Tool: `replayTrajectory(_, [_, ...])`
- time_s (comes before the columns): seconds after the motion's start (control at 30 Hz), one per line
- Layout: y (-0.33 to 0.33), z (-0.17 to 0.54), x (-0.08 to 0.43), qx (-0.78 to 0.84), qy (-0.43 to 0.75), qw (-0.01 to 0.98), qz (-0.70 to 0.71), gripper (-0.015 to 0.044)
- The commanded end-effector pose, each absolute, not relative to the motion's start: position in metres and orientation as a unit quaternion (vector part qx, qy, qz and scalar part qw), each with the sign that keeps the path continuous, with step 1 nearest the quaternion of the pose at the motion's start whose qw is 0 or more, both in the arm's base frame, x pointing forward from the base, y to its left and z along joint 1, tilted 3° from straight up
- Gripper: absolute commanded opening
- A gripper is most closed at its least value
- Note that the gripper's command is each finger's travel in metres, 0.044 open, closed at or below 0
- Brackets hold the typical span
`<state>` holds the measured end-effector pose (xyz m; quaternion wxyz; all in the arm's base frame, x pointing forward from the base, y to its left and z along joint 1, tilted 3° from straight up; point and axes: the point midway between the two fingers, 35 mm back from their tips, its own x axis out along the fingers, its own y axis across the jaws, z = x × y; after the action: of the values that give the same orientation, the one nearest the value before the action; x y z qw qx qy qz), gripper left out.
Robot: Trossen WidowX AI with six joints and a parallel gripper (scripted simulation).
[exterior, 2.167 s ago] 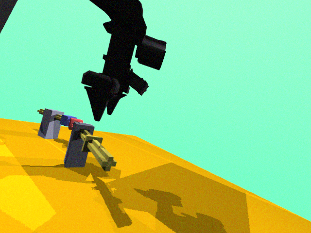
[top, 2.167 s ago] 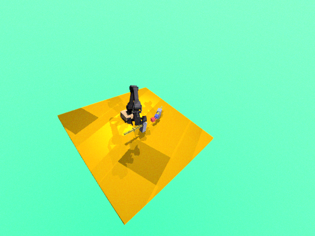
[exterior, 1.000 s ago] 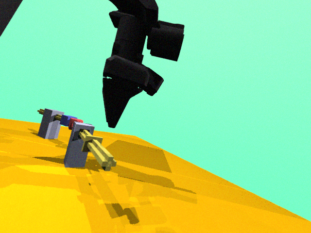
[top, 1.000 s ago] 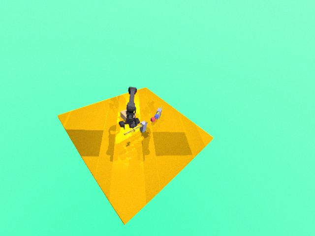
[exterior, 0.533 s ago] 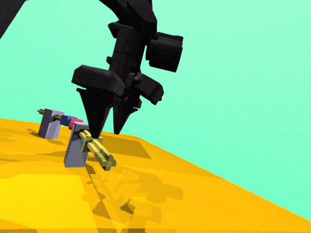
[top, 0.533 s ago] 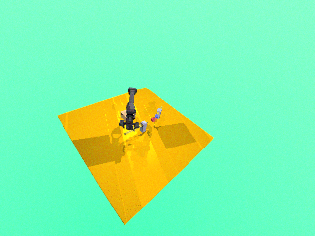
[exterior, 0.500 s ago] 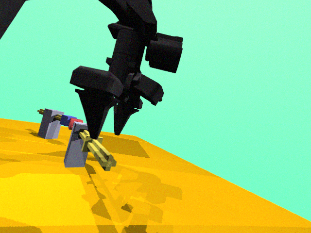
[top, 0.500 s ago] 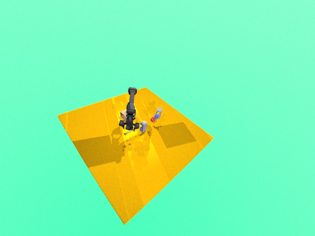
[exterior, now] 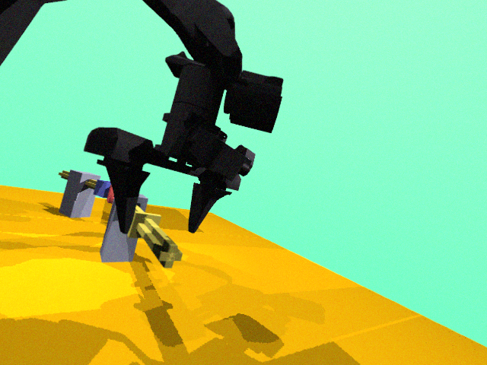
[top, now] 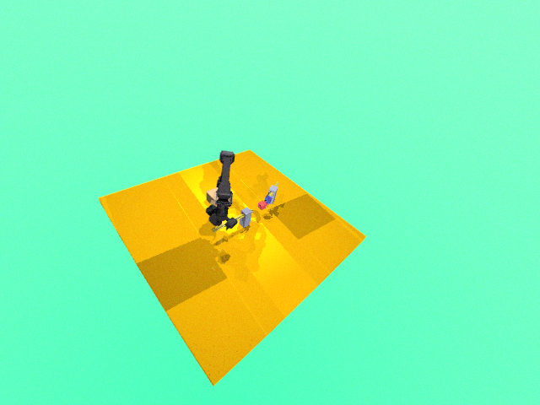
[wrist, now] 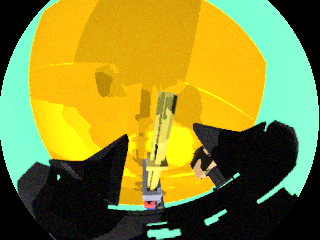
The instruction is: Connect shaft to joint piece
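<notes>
The second shaft (top: 216,229) (exterior: 171,255) (wrist: 162,120) is yellow, has a square collar (exterior: 155,217) (wrist: 157,165) and runs through the second grey block (top: 245,218) (exterior: 118,245). My gripper (exterior: 158,231) (wrist: 160,130) is open and empty; in the wrist view the shaft shows between its spread fingers. In the exterior view one finger overlaps the block and collar; contact cannot be told. The red joint piece (top: 261,204) (exterior: 110,194) (wrist: 150,204) and its blue part (top: 268,198) (exterior: 102,188) sit on the first shaft (exterior: 64,174), at the first grey block (top: 273,191) (exterior: 76,198). The opening is too small to judge.
A tan box (top: 212,195) (wrist: 201,166) stands by the arm's base. The orange table (top: 209,340) (exterior: 354,314) carries dark shadow patches. The black arm (top: 224,174) (exterior: 212,42) reaches over from the back. The two blocks stand apart, with the red piece in the gap between them.
</notes>
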<state>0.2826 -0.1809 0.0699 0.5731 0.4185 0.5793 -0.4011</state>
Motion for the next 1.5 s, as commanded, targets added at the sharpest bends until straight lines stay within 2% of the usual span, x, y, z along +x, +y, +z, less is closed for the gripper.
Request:
replayTrajectory(0.0, [-0.179,0.059,0.28,0.461,0.551,0.532,-0.448,0.044])
replayTrajectory(1.1, [-0.177,0.025,0.28,0.483,0.531,0.511,-0.472,0.044])
replayTrajectory(1.47, [-0.177,0.025,0.28,0.483,0.531,0.511,-0.472,0.0151])
